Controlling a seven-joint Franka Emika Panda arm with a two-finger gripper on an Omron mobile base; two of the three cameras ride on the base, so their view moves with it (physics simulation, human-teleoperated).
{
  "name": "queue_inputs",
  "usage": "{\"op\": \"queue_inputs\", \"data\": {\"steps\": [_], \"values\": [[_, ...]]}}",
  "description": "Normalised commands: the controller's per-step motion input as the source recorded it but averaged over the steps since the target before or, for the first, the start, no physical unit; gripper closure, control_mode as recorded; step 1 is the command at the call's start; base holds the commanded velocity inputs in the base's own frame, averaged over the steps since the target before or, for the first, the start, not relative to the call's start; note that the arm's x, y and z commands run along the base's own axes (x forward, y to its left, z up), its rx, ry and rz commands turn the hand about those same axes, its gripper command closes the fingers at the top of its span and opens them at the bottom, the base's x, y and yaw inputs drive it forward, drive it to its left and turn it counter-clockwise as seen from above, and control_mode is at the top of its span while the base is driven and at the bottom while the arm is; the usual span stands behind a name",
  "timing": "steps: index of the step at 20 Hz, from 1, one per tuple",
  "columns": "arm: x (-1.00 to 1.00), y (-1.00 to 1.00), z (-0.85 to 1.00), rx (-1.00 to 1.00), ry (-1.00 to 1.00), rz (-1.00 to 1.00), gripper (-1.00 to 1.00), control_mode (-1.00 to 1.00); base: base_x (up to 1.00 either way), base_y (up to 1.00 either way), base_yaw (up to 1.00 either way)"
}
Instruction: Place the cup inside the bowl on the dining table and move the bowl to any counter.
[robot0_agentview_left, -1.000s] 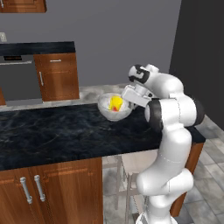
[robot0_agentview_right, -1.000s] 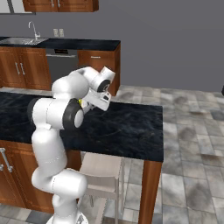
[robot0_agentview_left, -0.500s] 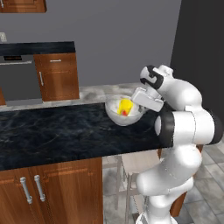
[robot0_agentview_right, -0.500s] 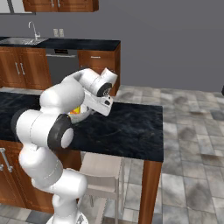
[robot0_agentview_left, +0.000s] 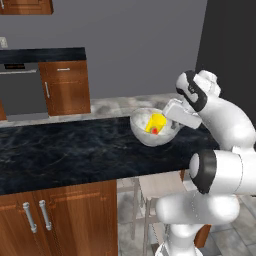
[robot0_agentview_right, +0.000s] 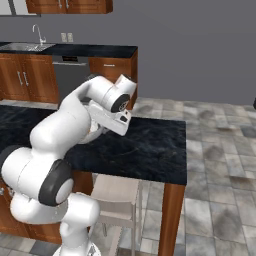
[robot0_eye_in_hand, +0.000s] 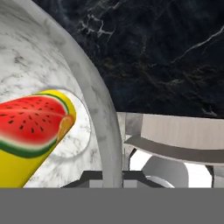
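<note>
A: What lies around the arm?

B: A long dining table (robot0_agentview_left: 75, 150) with a black, white-veined marble top runs across the left base view, with brown cabinet doors and silver bar handles (robot0_agentview_left: 45, 215) under its near edge. A pale stool (robot0_agentview_right: 115, 195) stands tucked under the table's end, right beside the robot's body; in the hand view its seat (robot0_eye_in_hand: 183, 135) shows below the table's edge.

A: And farther back?

B: The counter (robot0_agentview_left: 42, 55) with brown cabinets stands against the grey wall, well apart from the table across a tiled floor. A grey appliance (robot0_agentview_left: 22, 92) is set into it. In the right base view a sink with a faucet (robot0_agentview_right: 37, 35) sits on that counter, with wall cupboards (robot0_agentview_right: 67, 5) above.

A: Does anything stand in the way?

B: From the right base camera the arm's own white links cover most of the bowl; just a sliver of rim (robot0_agentview_right: 95, 135) shows beside the hand. The stretch of tabletop under the bowl is bare marble.

A: Where is the bowl?

B: The bowl (robot0_agentview_left: 152, 127) is off the table, tilted, above the table's far end. The gripper (robot0_agentview_left: 172, 120) has its fingers clamped on the rim; in the hand view the rim (robot0_eye_in_hand: 103, 131) runs straight down between the dark tips.

A: How does it look?

B: Round and deep, whitish-grey with marbled speckles. The cup (robot0_agentview_left: 156, 123) lies inside it on its side, bright yellow; up close the cup's (robot0_eye_in_hand: 30, 131) mark is a red watermelon slice with a green rind.
</note>
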Motion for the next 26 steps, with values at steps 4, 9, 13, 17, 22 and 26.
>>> {"op": "queue_inputs", "data": {"steps": [4, 9, 13, 17, 22, 26], "values": [[-0.68, -0.18, 0.4, 0.0, 0.0, 0.0, 1.0, -1.0, 0.0, 0.0, 0.0], [-0.71, -0.18, 0.34, 0.0, 0.0, 0.0, 1.0, -1.0, 0.0, 0.0, 0.0], [-0.6, -0.16, 0.21, 0.0, 0.01, 0.0, 1.0, -1.0, 0.0, 0.0, 0.0], [-0.37, -0.08, 0.08, -0.02, 0.04, 0.0, 1.0, -1.0, 0.0, 0.0, 0.0], [-0.05, 0.0, 0.25, -0.09, 0.08, 0.0, 1.0, -1.0, 0.0, 0.0, 0.0], [-0.11, 0.0, 0.21, -0.08, 0.09, 0.0, 1.0, -1.0, 0.0, 0.0, 0.0]]}}
